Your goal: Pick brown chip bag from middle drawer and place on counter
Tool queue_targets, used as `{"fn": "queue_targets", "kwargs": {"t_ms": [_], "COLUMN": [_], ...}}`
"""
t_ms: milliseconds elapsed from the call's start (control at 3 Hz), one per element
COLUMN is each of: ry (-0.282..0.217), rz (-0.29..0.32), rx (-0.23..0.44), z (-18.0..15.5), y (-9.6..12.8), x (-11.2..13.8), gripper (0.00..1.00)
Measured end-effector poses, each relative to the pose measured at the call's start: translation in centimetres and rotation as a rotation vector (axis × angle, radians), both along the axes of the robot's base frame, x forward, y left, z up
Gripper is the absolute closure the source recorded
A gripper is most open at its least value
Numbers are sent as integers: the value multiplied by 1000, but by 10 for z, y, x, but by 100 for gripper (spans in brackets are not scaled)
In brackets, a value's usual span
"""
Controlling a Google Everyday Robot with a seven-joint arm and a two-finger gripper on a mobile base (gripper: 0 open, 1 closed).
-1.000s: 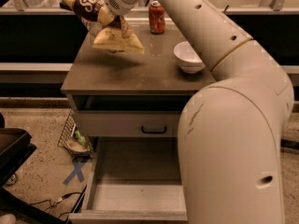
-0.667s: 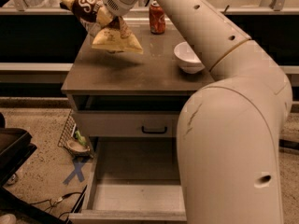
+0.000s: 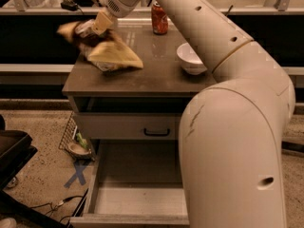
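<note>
Gripper (image 3: 101,23) at the counter's (image 3: 142,77) back-left corner, brown chip bag (image 3: 113,56) crowding that side. Open lane down the middle and front; white bowl (image 3: 191,58) blocks the right, red can (image 3: 159,18) guards the back edge.

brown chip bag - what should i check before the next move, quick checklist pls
1. Brown chip bag out of the middle drawer: ok, it is up at the counter.
2. Bag lying fully on the counter: cannot tell, one end pokes past the left edge.
3. Gripper at the bag's upper end, over the counter's left rear: ok.
4. Red can and white bowl apart from the bag: ok.
5. Drawer pulled out below: ok.
</note>
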State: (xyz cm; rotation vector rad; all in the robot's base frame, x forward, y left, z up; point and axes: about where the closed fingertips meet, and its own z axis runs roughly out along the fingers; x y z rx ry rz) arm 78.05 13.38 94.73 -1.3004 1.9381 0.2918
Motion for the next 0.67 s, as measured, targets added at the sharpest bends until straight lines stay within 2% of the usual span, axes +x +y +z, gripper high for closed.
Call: {"fn": "queue_targets", "kwargs": {"t_ms": [333, 667], "ry": [4, 4], "rz": [3, 3], "rx": [-2, -2], "z": [-3, -3], "y": [2, 3], "x": [0, 0], "gripper": [0, 0]}}
